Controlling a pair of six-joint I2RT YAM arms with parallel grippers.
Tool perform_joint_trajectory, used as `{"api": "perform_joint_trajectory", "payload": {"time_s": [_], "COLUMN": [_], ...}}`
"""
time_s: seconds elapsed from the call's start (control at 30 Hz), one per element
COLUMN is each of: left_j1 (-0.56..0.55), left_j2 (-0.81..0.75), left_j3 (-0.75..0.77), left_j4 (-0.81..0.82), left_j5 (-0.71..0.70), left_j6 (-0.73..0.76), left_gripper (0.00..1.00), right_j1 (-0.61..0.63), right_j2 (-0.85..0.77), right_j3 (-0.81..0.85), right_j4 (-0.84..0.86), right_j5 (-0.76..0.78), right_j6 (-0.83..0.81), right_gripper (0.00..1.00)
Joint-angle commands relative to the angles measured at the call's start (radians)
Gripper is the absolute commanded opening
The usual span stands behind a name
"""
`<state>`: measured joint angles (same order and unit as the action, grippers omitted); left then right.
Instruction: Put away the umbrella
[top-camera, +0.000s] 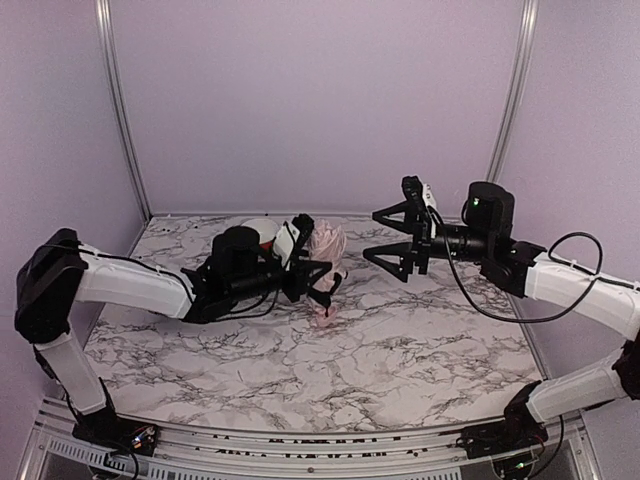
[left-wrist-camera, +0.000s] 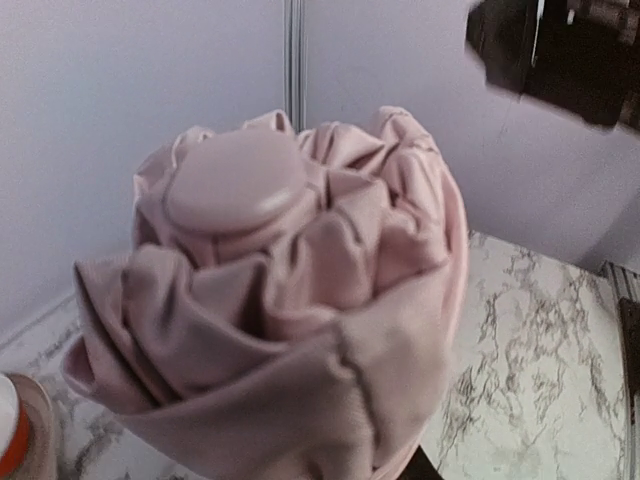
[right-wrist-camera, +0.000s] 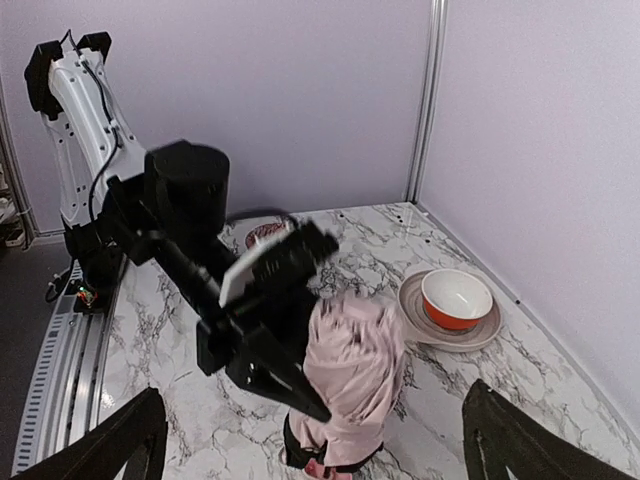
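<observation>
Umbrella (left-wrist-camera: 290, 300) within half-closed left gripper (top-camera: 324, 284)

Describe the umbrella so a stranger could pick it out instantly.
Look to the middle of the marble table, toward its back edge. There the left end effector grips the umbrella, a bunched pale pink fabric bundle standing upright; the bowl beside it is smooth, orange and white.
</observation>
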<state>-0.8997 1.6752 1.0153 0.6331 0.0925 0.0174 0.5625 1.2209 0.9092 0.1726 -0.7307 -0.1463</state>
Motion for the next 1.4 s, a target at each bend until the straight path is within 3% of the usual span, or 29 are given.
{"api": "perform_joint_trajectory", "payload": {"time_s": [0.0, 0.2, 0.37, 0.7, 0.9, 1.13, 1.37], "left_j1": [0.008, 0.008, 0.012, 0.013, 0.015, 0.024, 0.052], "left_j2": [0.233, 0.282, 0.224, 0.136, 0.163, 0.262, 0.363], "left_j3": [-0.226, -0.228, -0.215, -0.072, -0.075, -0.031, -0.012], "left_j4": [0.346, 0.361, 0.345, 0.144, 0.084, 0.076, 0.077], "left_j5": [0.135, 0.148, 0.202, 0.343, 0.361, 0.434, 0.492], "left_j6": [-0.127, -0.137, -0.168, -0.606, -0.815, -0.893, -0.943], "left_gripper": [0.05, 0.06, 0.06, 0.18, 0.22, 0.29, 0.45], "right_j1": [-0.003, -0.003, -0.002, -0.003, -0.002, -0.002, -0.003], "right_j2": [0.037, 0.091, 0.106, 0.132, 0.129, 0.14, 0.147], "right_j3": [-0.018, 0.016, 0.023, 0.104, 0.118, 0.12, 0.114], "right_j4": [0.074, 0.042, 0.033, -0.102, -0.143, -0.147, -0.147], "right_j5": [-0.031, -0.035, -0.018, 0.139, 0.211, 0.206, 0.204], "right_j6": [0.038, 0.052, 0.056, 0.121, 0.162, 0.185, 0.186], "right_gripper": [1.0, 0.98, 0.98, 0.97, 0.97, 0.97, 0.96]}}
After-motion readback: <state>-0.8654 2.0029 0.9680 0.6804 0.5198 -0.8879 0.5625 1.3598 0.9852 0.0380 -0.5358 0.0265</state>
